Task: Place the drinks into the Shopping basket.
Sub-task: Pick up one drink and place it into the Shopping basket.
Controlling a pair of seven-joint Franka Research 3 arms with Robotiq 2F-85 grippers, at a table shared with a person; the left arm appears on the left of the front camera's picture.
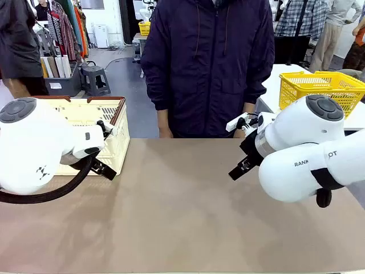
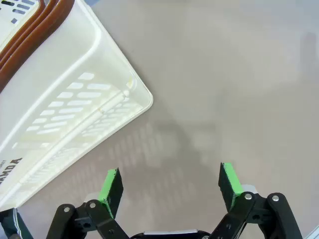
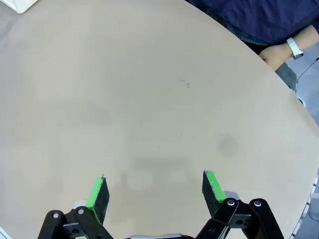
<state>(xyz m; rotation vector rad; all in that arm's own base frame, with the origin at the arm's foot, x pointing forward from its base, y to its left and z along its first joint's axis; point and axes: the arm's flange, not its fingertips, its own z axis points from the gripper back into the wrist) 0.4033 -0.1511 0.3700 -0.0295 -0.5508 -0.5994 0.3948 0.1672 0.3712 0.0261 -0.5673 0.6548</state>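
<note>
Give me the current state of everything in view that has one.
left gripper, open, empty, above the table beside the Shopping basket.
right gripper, open, empty, above bare tabletop.
Shopping basket, upright on the table's left side, inside partly hidden.
yellow basket, upright, in the background.
person, standing at the far side.
</note>
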